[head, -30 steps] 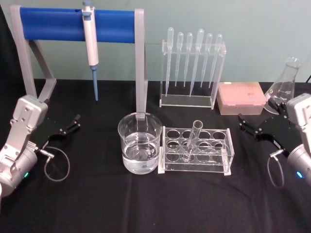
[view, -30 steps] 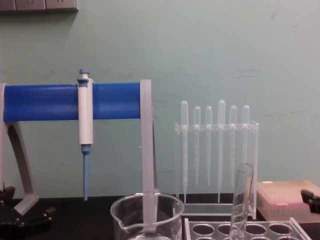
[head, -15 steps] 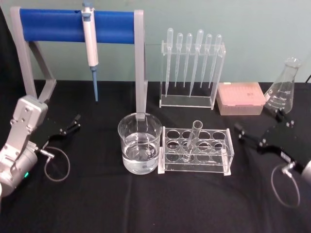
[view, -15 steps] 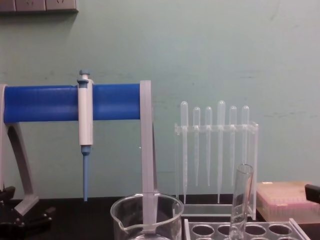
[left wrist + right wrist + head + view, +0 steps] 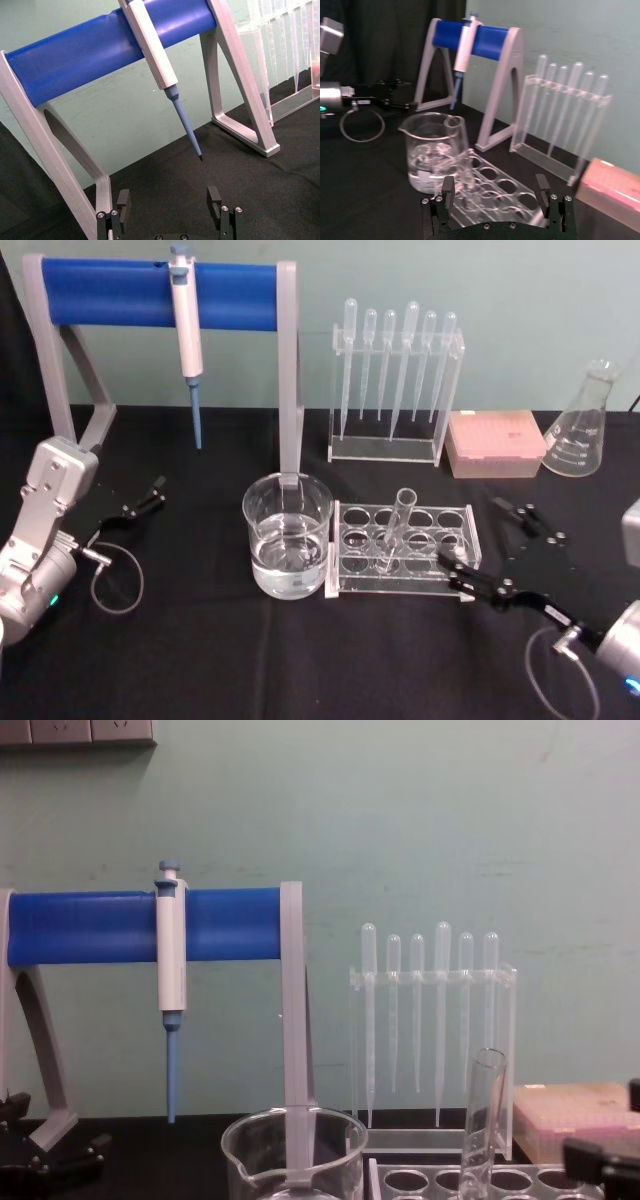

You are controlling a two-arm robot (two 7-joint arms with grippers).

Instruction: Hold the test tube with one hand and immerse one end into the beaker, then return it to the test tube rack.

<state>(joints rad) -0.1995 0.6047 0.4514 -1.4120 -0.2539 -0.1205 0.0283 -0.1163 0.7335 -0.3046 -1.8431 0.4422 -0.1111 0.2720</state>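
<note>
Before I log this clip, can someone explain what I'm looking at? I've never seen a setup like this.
This is a two-armed robot at a black table. One picture looks down from its head, one looks forward from its chest, and two come from cameras on its wrists. The left gripper sits at the left side, fingers open, in front of the blue stand that holds a pipettor. The right gripper has its fingers open toward the right end of the test tube rack and holds nothing. A test tube stands tilted in that rack, next to a beaker part full of clear liquid. Behind are plastic pipettes in their own rack, a pink box and a conical flask.
</note>
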